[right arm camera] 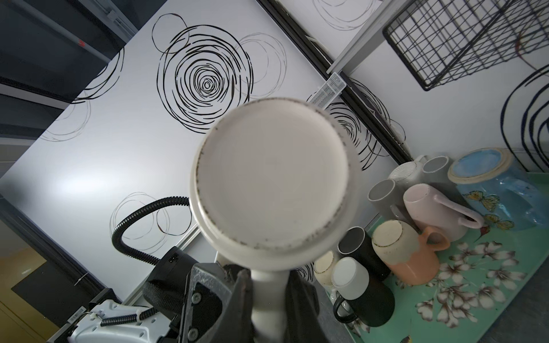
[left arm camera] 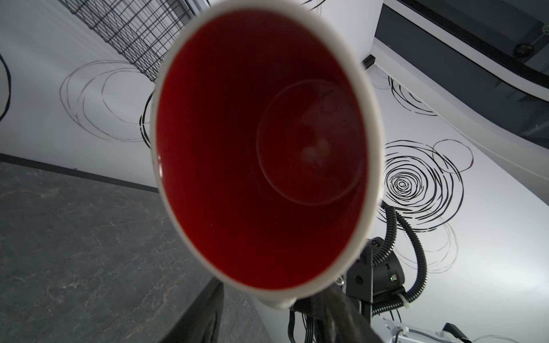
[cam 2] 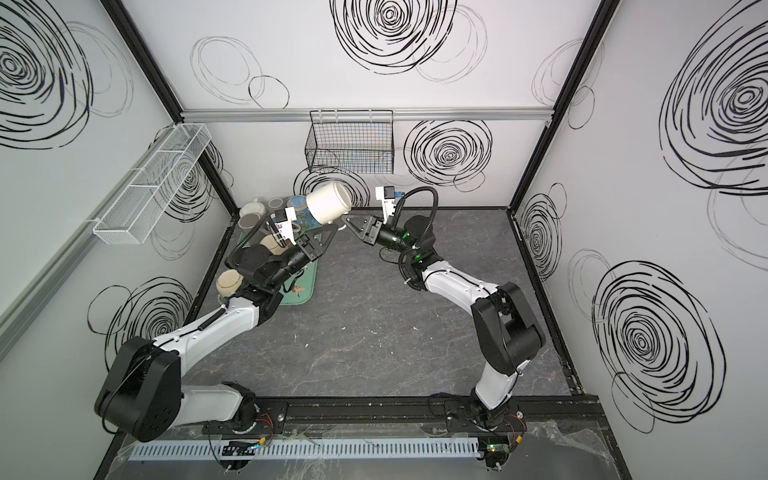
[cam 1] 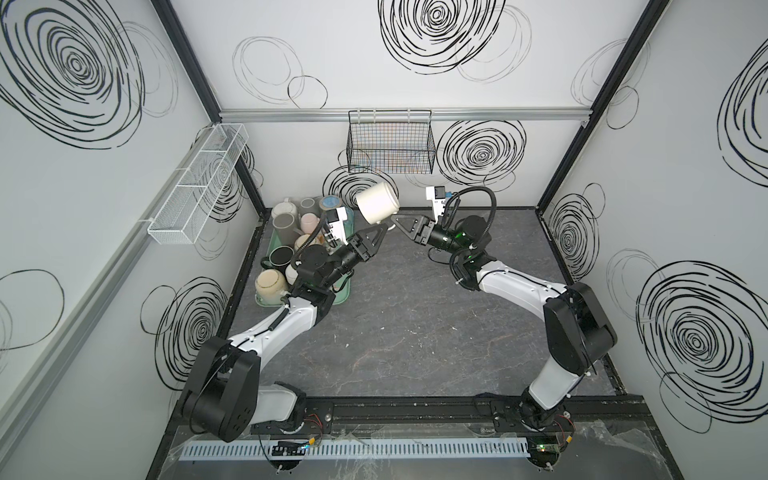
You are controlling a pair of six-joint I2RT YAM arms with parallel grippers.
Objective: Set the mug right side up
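Mug point(left arm camera: 261, 148) — red inside, left wrist only.

Dark marbled tabletop point(cam 1: 415, 332) — green floral tray point(cam 2: 306, 279) at far-left corner (mugs point(cam 1: 272, 282) crowded on it).

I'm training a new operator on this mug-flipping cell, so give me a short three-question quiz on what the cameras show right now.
1. True or false: the white mug stands on the table.
2. The mug's inside is: A blue, B red, C black.
3. Which gripper's fingers clamp the mug's handle?
Key: 1 false, it is held in the air, tilted. 2 B. 3 The right gripper.
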